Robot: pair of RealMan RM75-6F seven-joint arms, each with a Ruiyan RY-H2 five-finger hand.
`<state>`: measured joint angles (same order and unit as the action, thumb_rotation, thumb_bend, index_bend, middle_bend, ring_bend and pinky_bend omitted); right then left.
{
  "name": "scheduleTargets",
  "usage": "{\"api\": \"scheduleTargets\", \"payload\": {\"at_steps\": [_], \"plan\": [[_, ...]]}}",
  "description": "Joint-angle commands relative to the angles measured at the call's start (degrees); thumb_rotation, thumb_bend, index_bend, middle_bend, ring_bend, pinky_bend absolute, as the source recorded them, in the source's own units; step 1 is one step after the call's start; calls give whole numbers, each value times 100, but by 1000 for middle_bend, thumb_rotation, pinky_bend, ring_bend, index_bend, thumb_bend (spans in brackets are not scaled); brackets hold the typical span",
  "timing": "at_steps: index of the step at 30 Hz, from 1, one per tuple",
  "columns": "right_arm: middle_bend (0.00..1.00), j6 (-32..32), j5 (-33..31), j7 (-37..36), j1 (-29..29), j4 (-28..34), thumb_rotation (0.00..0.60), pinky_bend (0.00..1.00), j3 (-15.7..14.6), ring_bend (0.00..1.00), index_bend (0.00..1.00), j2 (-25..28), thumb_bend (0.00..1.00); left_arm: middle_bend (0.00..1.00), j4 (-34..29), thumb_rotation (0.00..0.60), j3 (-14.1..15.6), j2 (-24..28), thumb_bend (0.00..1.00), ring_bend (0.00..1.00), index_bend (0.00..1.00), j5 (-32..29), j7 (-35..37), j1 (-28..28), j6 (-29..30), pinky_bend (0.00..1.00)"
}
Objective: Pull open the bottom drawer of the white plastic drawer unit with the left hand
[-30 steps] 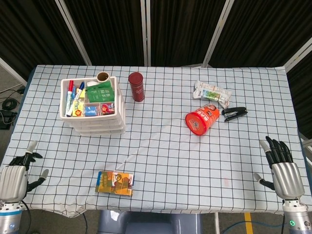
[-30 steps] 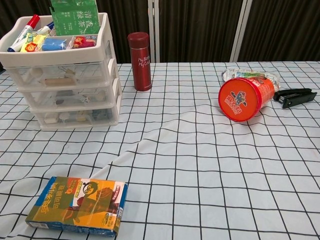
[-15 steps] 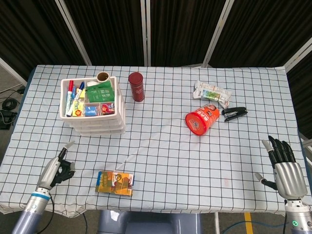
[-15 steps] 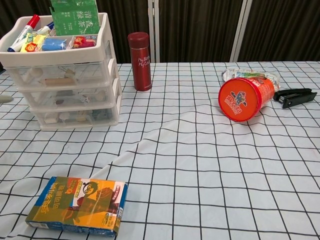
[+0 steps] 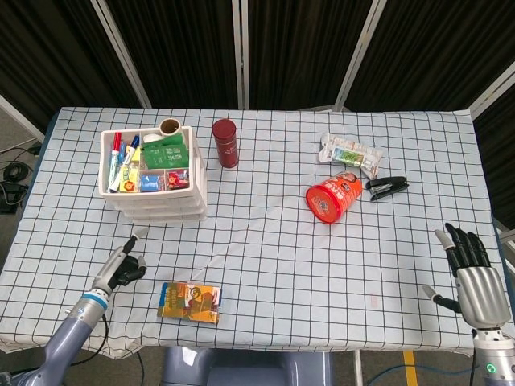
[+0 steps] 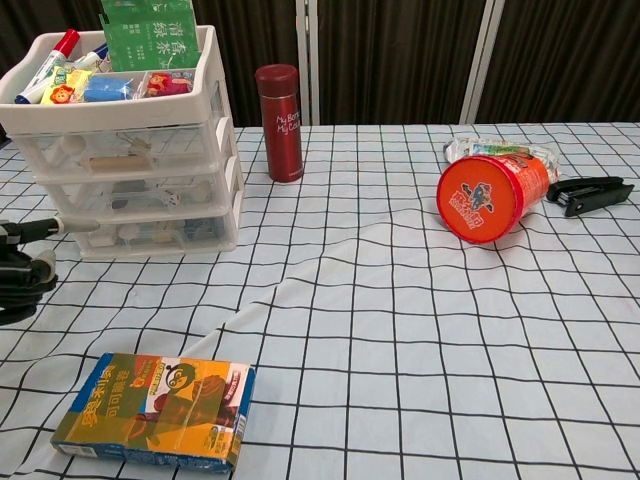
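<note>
Checked tablecloth (image 5: 282, 265) covers the whole table, and at its far left stands the white plastic drawer unit (image 5: 157, 189), three drawers stacked under a top tray packed with pens and packets. The bottom drawer (image 6: 150, 232) is pushed fully in, flush with the two above it. Left hand (image 5: 121, 267) hovers low over the cloth, near side of the unit, one finger stretched toward the drawers, the others curled in, nothing held, not touching the unit. Right hand (image 5: 469, 272) sits at the near right edge, fingers straight and apart, empty. Red round can (image 5: 332, 197) lies on its side right of centre; a snack packet (image 5: 349, 153) lies beyond it and a black stapler (image 5: 387, 186) just to its right. Dark red flask (image 5: 224, 143) stands upright just right of the unit. Flat snack box (image 5: 189, 301) lies near the front edge, right of the left hand
</note>
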<state>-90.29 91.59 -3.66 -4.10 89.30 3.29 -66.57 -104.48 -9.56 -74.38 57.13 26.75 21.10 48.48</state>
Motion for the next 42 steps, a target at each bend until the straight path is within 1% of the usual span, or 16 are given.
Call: {"api": "scheduleTargets", "payload": {"at_steps": [1, 4, 8, 10, 14, 21, 28, 42], "plan": [[0, 0, 0, -20, 1, 2, 600, 0, 1, 0, 0, 9, 30, 997, 34, 600, -155, 38, 878, 991, 17, -557, -50, 318, -440, 892], [0, 12, -6, -46, -1, 7, 600, 0, 1, 0, 0, 21, 30, 997, 74, 600, -270, 31, 878, 991, 17, -943, 25, 489, -719, 892], [0, 23, -9, -63, -2, 12, 600, 0, -1, 0, 0, 29, 30, 997, 188, 600, -363, -12, 878, 991, 17, -1313, -3, 693, -908, 892], [0, 29, -7, -64, -3, 12, 600, 0, -3, 0, 0, 30, 30, 997, 236, 600, -413, -24, 878, 991, 17, -1509, 49, 798, -1097, 892], [0, 53, -17, -71, -11, 15, 600, 0, -2, 0, 0, 33, 30, 997, 374, 600, -452, -45, 878, 990, 16, -1754, 112, 960, -1407, 892], [0, 53, -13, -119, -11, 22, 600, 0, -1, 0, 0, 54, 29, 997, 725, 600, -429, -294, 878, 990, 14, -2174, 49, 1200, -1473, 892], [0, 66, -4, -98, -15, 26, 600, 0, -10, 0, 0, 47, 30, 997, 1017, 600, -399, -511, 878, 991, 14, -2424, -69, 1372, -1461, 892], [0, 97, -10, -49, -27, 18, 600, 0, -12, 0, 0, 21, 30, 997, 1403, 600, -465, -770, 878, 991, 15, -2619, -133, 1525, -1542, 892]]}}
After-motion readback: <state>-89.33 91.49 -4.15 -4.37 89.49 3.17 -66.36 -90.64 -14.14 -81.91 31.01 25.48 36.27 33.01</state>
